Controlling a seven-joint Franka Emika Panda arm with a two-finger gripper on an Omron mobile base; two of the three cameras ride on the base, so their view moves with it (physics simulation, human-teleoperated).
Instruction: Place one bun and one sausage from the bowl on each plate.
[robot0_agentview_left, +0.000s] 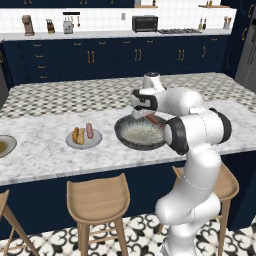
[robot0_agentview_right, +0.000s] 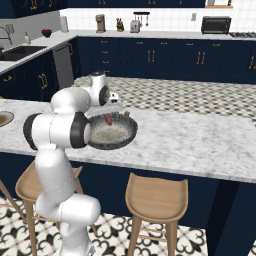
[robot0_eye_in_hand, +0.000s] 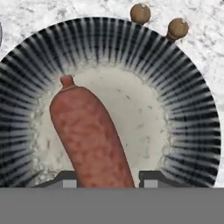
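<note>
The pinkish-red sausage (robot0_eye_in_hand: 89, 135) lies between my gripper's (robot0_eye_in_hand: 109, 179) two finger tips and slants out over the pale inside of the dark-grey bowl (robot0_eye_in_hand: 192, 109). From the left base view, my gripper (robot0_agentview_left: 147, 116) hangs over the bowl's (robot0_agentview_left: 137, 136) back rim, with the sausage (robot0_agentview_left: 151, 119) in its jaws. The light grey plate (robot0_agentview_left: 95, 142) left of the bowl carries a golden bun (robot0_agentview_left: 77, 135) and a second sausage (robot0_agentview_left: 90, 130). The plate with the brownish centre (robot0_agentview_left: 5, 145) sits bare at the counter's left end. No bun shows in the bowl.
The marble counter (robot0_agentview_left: 45, 160) runs left to right, with wooden stools (robot0_agentview_left: 97, 197) tucked under its near edge. Two small brown round knobs (robot0_eye_in_hand: 140, 13) show beyond the bowl's rim in the hand view. My own white arm (robot0_agentview_left: 195, 130) crosses the bowl's right side.
</note>
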